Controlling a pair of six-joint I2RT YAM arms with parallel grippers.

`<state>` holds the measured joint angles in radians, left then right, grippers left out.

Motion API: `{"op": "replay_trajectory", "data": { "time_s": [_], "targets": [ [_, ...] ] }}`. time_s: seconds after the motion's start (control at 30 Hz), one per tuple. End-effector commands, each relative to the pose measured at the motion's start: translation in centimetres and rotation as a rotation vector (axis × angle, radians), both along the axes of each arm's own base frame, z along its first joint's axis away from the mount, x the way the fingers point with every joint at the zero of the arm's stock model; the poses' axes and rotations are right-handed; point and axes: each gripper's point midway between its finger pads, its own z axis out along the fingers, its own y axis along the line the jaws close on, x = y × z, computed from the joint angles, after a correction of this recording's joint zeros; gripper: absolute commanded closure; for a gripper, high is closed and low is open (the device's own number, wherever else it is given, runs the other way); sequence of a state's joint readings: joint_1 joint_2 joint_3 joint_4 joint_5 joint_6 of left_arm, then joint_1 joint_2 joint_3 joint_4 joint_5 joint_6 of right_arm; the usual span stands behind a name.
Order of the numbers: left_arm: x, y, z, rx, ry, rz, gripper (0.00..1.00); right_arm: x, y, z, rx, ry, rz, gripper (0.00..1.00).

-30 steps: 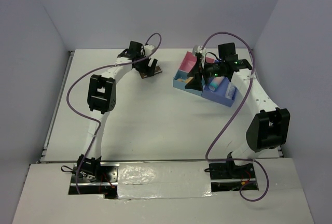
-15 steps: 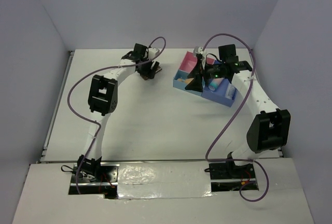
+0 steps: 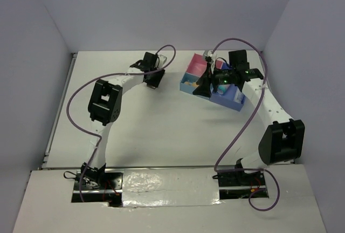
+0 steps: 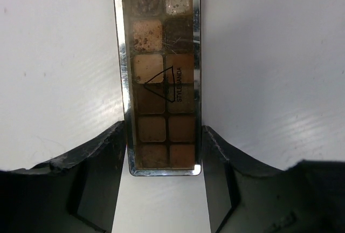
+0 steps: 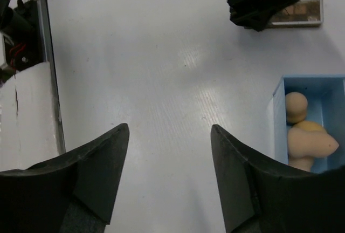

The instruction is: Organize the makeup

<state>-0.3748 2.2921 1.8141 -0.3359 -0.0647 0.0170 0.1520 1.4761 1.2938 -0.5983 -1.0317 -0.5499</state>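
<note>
The brown eyeshadow palette (image 4: 160,76) lies flat on the white table (image 4: 269,55) near the middle of its far edge, its long side running away from the left wrist camera and a triangle logo printed on its clear lid. The left gripper (image 4: 164,130) straddles the palette's near end, one finger along each long edge. The fingers (image 4: 102,173) press on the metal rim from both sides, gripping the palette. Toward the table's far right corner sits the pink-and-blue compartment tray (image 3: 226,99), and its blue compartment holds peach egg-shaped sponges (image 5: 304,141) bunched together. The right gripper (image 5: 170,128) hangs by the tray's left side over bare table, its jaws apart with nothing between them.
</note>
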Motion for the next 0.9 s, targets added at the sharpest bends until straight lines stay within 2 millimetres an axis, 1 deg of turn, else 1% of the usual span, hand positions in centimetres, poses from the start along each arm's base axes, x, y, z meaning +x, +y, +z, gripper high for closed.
{"op": "replay_trajectory", "data": {
  "time_s": [0.0,0.03,0.07,0.1,0.13,0.17,0.2,0.23,0.27,0.3,0.33,0.37,0.4,0.43,0.47,0.5,0.53,0.57,0.6,0.63,0.67,0.7,0.73,0.77,0.8,0.87],
  "targets": [
    [-0.3,0.5,4.1,-0.066,-0.063,0.062,1.0,1.1,-0.4,1.3,0.025,0.048,-0.133,0.33],
    [-0.9,0.3,4.3,-0.097,-0.065,0.048,1.0,1.6,-0.3,0.6,0.02,0.101,-0.165,0.36],
    [-1.2,0.2,6.3,-0.128,-0.099,0.043,1.0,2.1,-0.5,0.3,0.015,0.141,-0.203,0.37],
    [-1.6,0.0,7.0,-0.149,-0.107,0.039,1.0,2.3,-0.2,-0.4,0.008,0.22,-0.218,0.4],
    [-3.0,-0.3,6.4,-0.175,-0.082,0.01,1.0,2.3,-0.1,-0.8,0.005,0.261,-0.226,0.41],
    [-3.6,-0.5,8.6,-0.211,-0.116,-0.008,1.0,2.3,0.2,-1.0,0.004,0.295,-0.23,0.43],
    [-4.0,-0.8,9.5,-0.241,-0.141,-0.022,1.0,2.6,0.4,-1.5,0.003,0.335,-0.24,0.44],
    [-5.8,-1.0,8.3,-0.265,-0.105,-0.046,1.0,2.5,0.9,-1.7,0.012,0.375,-0.243,0.44],
    [-6.8,-1.1,10.6,-0.304,-0.145,-0.057,1.0,2.6,1.2,-1.5,0.017,0.388,-0.242,0.43],
    [-7.2,-1.3,11.4,-0.337,-0.177,-0.068,1.0,2.9,1.5,-2.0,0.013,0.417,-0.25,0.42],
    [-9.1,-1.4,10.2,-0.362,-0.138,-0.09,1.0,2.9,2.0,-2.3,0.016,0.458,-0.259,0.41],
    [-10.1,-1.5,12.1,-0.4,-0.174,-0.095,1.0,2.7,2.6,-1.8,0.02,0.479,-0.243,0.38],
    [-11.1,-1.8,12.1,-0.415,-0.166,-0.106,1.0,2.8,3.2,-2.5,0.02,0.524,-0.233,0.36],
    [-12.1,-1.9,11.8,-0.434,-0.176,-0.117,1.0,2.9,3.6,-2.7,0.026,0.547,-0.225,0.32],
    [-13.1,-2.1,13.4,-0.468,-0.206,-0.127,1.0,2.5,4.5,-2.3,0.05,0.607,-0.215,0.22],
    [-14.0,-2.7,13.6,-0.484,-0.209,-0.14,1.0,2.5,5.0,-2.5,0.056,0.633,-0.212,0.17],
    [-15.0,-2.8,12.9,-0.493,-0.202,-0.144,1.0,2.5,5.3,-2.3,0.067,0.64,-0.21,0.1],
    [-15.8,-2.9,13.9,-0.517,-0.221,-0.138,1.0,2.6,5.8,-2.3,0.081,0.649,-0.22,0.0],
    [-16.5,-3.4,14.0,-0.534,-0.222,-0.143,1.0,2.3,6.6,-2.3,0.082,0.658,-0.212,0.0],
    [-17.2,-3.5,13.4,-0.551,-0.221,-0.143,1.0,2.3,7.1,-2.4,0.082,0.668,-0.21,0.0],
    [-17.8,-3.7,14.1,-0.586,-0.23,-0.135,1.0,2.5,7.5,-2.2,0.082,0.678,-0.229,0.0],
    [-18.6,-3.9,13.3,-0.59,-0.218,-0.13,1.0,2.2,8.4,-2.8,0.068,0.696,-0.215,0.0],
    [-18.8,-4.1,14.2,-0.611,-0.246,-0.135,1.0,2.2,8.7,-2.9,0.067,0.705,-0.213,0.0],
    [-19.0,-4.3,14.2,-0.626,-0.24,-0.125,1.0,2.2,9.2,-2.7,0.072,0.701,-0.195,0.0],
    [-19.5,-4.5,13.9,-0.628,-0.235,-0.124,1.0,1.8,9.9,-2.9,0.067,0.706,-0.174,0.01],
    [-19.9,-5.0,14.5,-0.654,-0.245,-0.126,1.0,1.7,10.5,-3.0,0.076,0.696,-0.154,0.0]
  ]
}}
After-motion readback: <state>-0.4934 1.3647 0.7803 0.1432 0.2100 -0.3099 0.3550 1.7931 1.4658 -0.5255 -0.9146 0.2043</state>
